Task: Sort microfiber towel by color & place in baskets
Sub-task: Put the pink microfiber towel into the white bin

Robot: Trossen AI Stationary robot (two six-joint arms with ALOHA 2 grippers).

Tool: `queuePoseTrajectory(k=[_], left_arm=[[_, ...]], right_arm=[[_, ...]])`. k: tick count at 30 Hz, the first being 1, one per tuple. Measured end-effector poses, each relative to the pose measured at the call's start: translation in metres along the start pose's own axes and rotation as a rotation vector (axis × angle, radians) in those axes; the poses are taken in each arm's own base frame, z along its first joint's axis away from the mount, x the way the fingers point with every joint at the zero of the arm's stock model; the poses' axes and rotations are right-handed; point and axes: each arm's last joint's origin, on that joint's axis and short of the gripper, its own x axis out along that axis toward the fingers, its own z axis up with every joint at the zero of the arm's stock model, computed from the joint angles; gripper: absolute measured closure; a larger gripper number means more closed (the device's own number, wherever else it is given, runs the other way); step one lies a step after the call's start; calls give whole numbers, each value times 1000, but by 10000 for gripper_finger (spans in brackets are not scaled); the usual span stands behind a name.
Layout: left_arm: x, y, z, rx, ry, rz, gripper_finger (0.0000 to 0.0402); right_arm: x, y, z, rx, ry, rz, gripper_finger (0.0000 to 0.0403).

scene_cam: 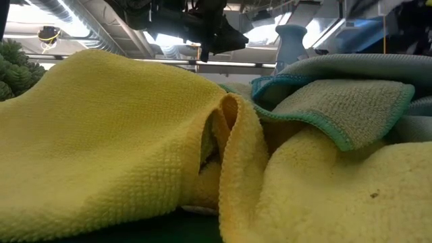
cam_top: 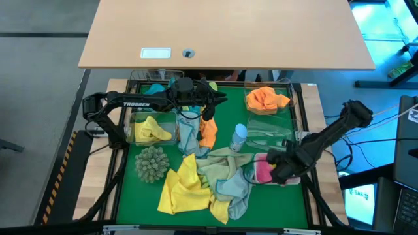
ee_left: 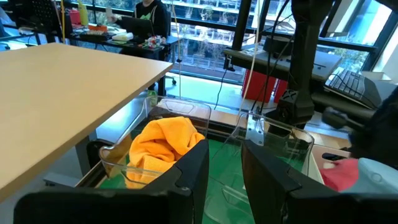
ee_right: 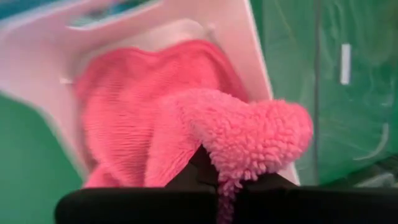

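Observation:
My right gripper (cam_top: 279,170) points down over the white basket (ee_right: 264,59) at the table's near right and is shut on a pink microfiber towel (ee_right: 186,112). My left gripper (ee_left: 224,149) hangs level and open above the far middle of the green mat, with nothing between its fingers. Below it lie a light-blue towel (cam_top: 188,134) and an orange one (cam_top: 208,132). Yellow (cam_top: 186,186), light-green (cam_top: 225,163) and light-blue towels are heaped on the mat at the near middle. One clear basket holds an orange towel (cam_top: 266,99), another a yellow one (cam_top: 151,129). My right gripper pinches a bunched fold of the pink towel (ee_right: 255,140) between its two fingers, coming from above and pointing down. The rest of the towel (ee_right: 130,99) lies below in the white basket.
A spiky grey-green ball (cam_top: 151,163) sits at the near left and a small light-blue bottle (cam_top: 239,136) stands mid-mat. A clear basket (cam_top: 269,134) stands at the right, between the white basket and the one with the orange towel. A wooden desk (cam_top: 228,32) borders the far side.

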Motion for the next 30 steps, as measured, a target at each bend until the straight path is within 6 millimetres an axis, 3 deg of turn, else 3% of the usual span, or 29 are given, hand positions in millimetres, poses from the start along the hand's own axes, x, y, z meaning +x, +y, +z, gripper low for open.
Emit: queuePoseTrajectory(k=[6, 20, 24, 30], left_arm=[[0, 0, 0, 0, 0, 0, 311], [0, 0, 0, 0, 0, 0, 311], [0, 0, 0, 0, 0, 0, 311], [0, 0, 0, 1, -1, 0, 311]], right_arm=[[13, -8, -1, -48, 34, -48, 393], [14, -5, -5, -46, 154, 38, 379], [14, -5, -5, -45, 154, 38, 348], [15, -9, -1, -19, 157, 31, 260]])
